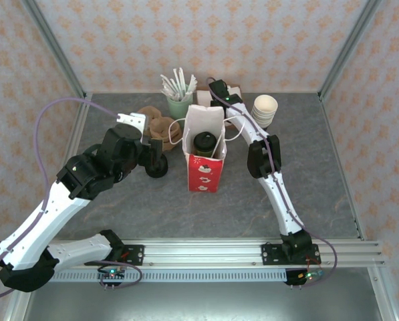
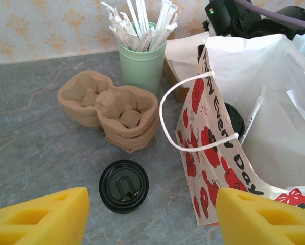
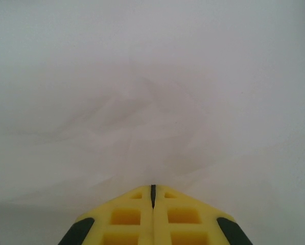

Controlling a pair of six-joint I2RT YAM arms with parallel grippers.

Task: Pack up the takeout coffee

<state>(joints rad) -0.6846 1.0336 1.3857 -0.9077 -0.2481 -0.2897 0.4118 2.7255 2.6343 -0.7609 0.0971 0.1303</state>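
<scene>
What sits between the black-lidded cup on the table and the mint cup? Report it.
A stack of brown cardboard cup carriers, shown in the left wrist view.

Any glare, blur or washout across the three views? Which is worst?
Top external: even light, soft shadows, sharp. Left wrist: crisp, mild sheen on the takeout coffee lid. Right wrist: worst; white napkins close to the lens, washed out, faint creases; right gripper in focus.
</scene>
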